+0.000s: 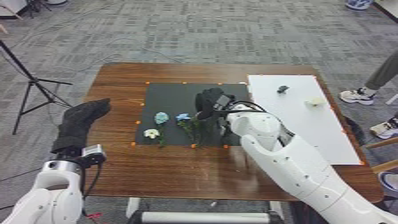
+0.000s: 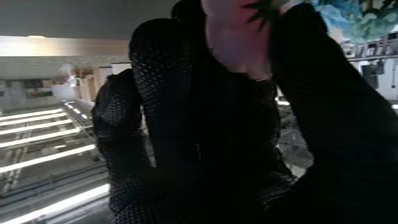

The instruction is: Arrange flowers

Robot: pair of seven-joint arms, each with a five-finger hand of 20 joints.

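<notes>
Right hand [image 1: 210,104] over dark mat [image 1: 169,97], pink flower [image 2: 235,42] pinched between thumb and fingers.

In the head view, a brown wooden table [image 1: 124,92] is shown, with its grain left visible along the near side. On its surface a black mat [image 1: 178,91] is laid flat, and just to the right of it a white board [image 1: 311,135] is placed. The mat's edges are marked by small orange pieces [image 1: 138,122]. On the mat's left part a pale blue-green flower [image 1: 162,117], a white flower [image 1: 151,133] and a blue flower [image 1: 183,116] are laid. By the board's far part a small dark item [image 1: 282,89] and a cream flower [image 1: 314,102] are borne.
</notes>
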